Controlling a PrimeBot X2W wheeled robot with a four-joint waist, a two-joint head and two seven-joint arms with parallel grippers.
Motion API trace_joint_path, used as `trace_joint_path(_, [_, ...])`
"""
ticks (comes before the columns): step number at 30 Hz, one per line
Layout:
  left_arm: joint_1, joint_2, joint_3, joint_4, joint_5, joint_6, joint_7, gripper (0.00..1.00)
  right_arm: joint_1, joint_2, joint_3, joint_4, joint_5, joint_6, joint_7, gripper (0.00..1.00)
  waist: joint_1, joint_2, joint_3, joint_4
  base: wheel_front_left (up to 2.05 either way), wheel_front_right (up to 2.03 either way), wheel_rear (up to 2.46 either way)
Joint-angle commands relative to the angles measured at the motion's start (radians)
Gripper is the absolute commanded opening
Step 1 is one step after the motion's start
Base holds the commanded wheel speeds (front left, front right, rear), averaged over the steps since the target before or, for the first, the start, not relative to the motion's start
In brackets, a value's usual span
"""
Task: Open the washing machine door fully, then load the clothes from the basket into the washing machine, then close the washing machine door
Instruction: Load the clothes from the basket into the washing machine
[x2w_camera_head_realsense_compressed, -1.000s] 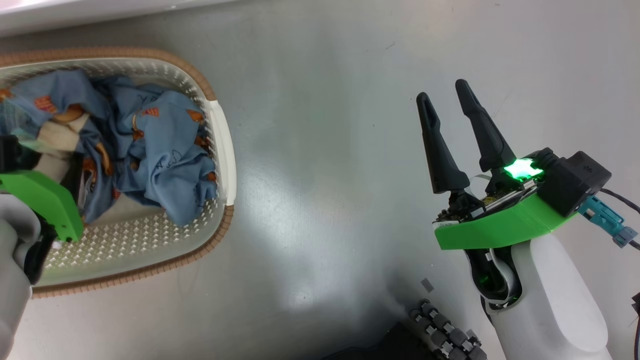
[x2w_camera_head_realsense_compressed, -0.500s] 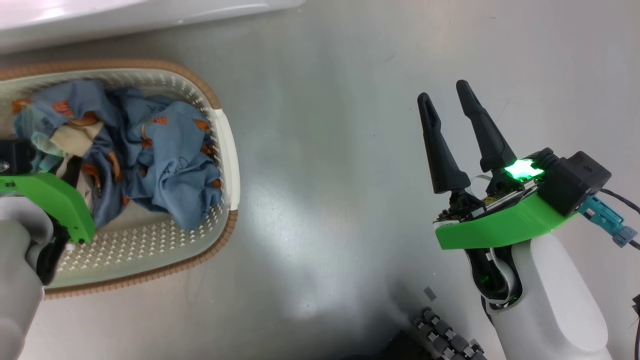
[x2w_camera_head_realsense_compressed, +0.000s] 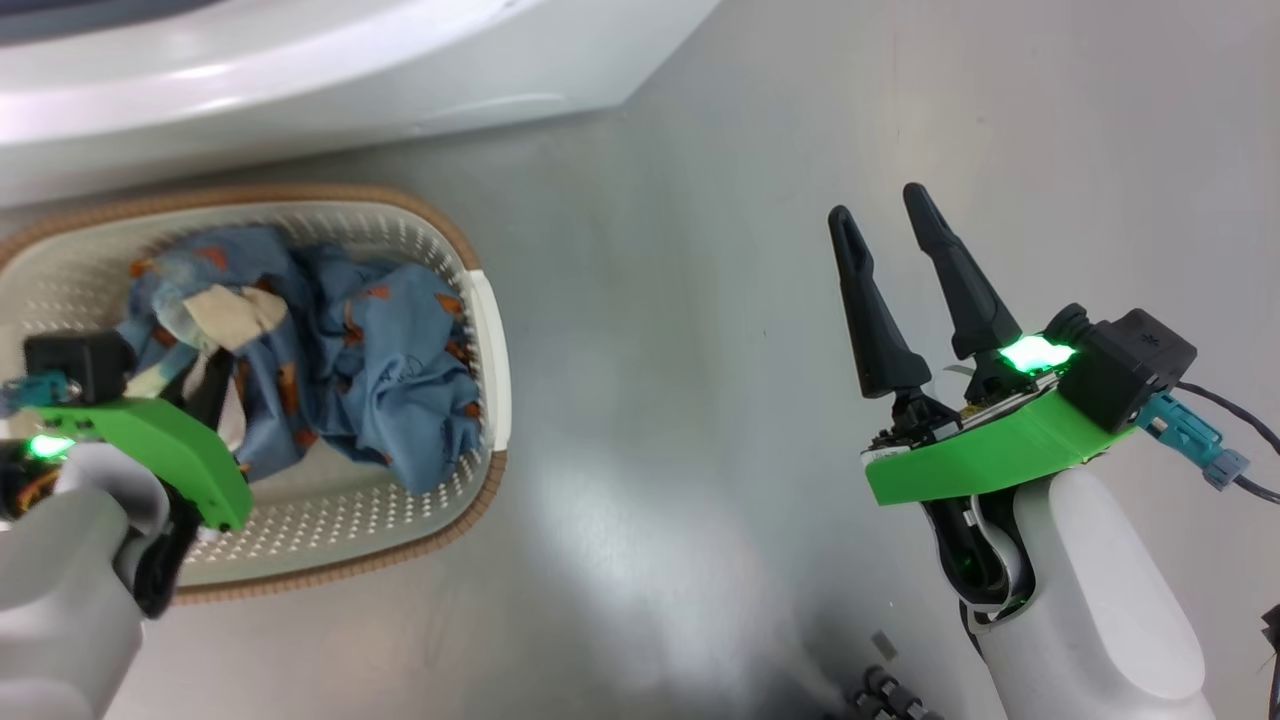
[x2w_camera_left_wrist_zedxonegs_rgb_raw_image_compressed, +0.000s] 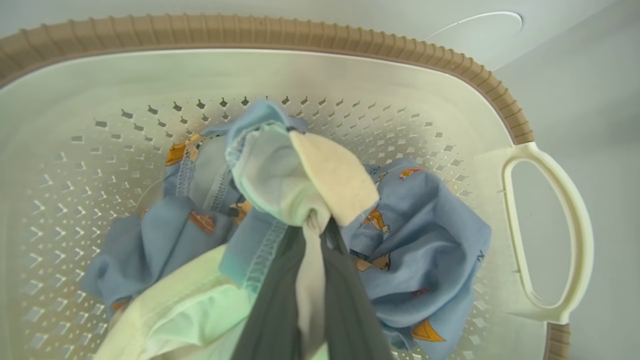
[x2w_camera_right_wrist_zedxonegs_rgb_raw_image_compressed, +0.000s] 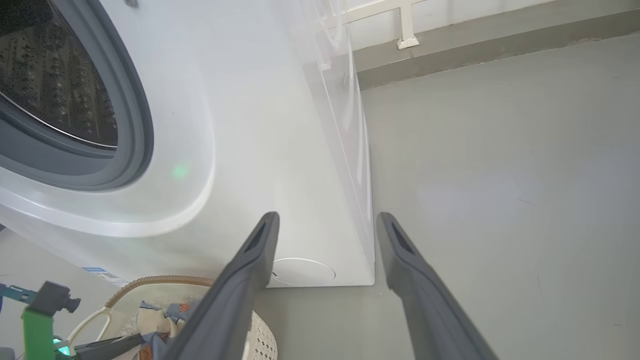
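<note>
While left gripper (x2w_camera_left_wrist_zedxonegs_rgb_raw_image_compressed: 314, 224) clamps a cream fold of clothes (x2w_camera_left_wrist_zedxonegs_rgb_raw_image_compressed: 425, 240) inside basket (x2w_camera_left_wrist_zedxonegs_rgb_raw_image_compressed: 300, 30), lift clear above basket rim before heading for washing machine (x2w_camera_head_realsense_compressed: 300, 70) just behind basket; right gripper (x2w_camera_head_realsense_compressed: 880, 205) released, well apart from basket.

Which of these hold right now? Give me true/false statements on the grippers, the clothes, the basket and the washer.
1. The left gripper is shut on the clothes. True.
2. The right gripper holds a garment. False: it is open and empty, over the bare floor.
3. The clothes are in the drum. False: they lie in the basket.
4. The washing machine has its opening uncovered, with the drum showing in the right wrist view. True.
5. The basket stands upright on the floor beside the washing machine. True.
</note>
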Motion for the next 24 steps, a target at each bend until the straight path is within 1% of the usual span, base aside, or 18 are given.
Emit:
trace_joint_path(1, [0.024, 0.029, 0.017, -0.015, -0.006, -0.003, -0.014, 0.0, 0.026, 0.005, 0.02, -0.015, 0.003, 0.002, -0.005, 1.0, -0.0001, 0.0, -0.049, 0.019, 0.0, 0.0, 0.0])
trace_joint_path(6, [0.06, 0.034, 0.017, -0.056, -0.012, -0.003, -0.028, 0.0, 0.034, 0.005, 0.013, 0.004, -0.006, 0.002, -0.005, 1.0, -0.0001, 0.0, -0.119, 0.035, 0.0, 0.0, 0.0])
trace_joint_path(10, [0.09, 0.034, 0.049, -0.095, -0.01, -0.003, -0.031, 0.0, 0.046, 0.005, 0.003, 0.022, -0.02, 0.002, -0.005, 1.0, -0.0001, 0.0, -0.179, 0.054, 0.0, 0.0, 0.0])
trace_joint_path(18, [0.202, 0.027, 0.196, -0.181, 0.073, -0.003, -0.031, 0.0, 0.075, 0.005, -0.008, 0.057, -0.039, 0.002, -0.005, 1.0, -0.0001, 0.0, -0.305, 0.09, 0.0, 0.0, 0.0])
trace_joint_path(22, [0.267, 0.016, 0.272, -0.227, 0.121, -0.003, -0.031, 0.0, 0.092, 0.005, -0.013, 0.074, -0.043, 0.002, -0.005, 1.0, -0.0001, 0.0, -0.365, 0.105, 0.0, 0.0, 0.0])
trace_joint_path(24, [0.313, 0.002, 0.329, -0.264, 0.158, -0.003, -0.031, 0.0, 0.107, 0.005, -0.017, 0.087, -0.046, 0.002, -0.005, 1.0, -0.0001, 0.0, -0.407, 0.117, 0.0, 0.0, 0.0])
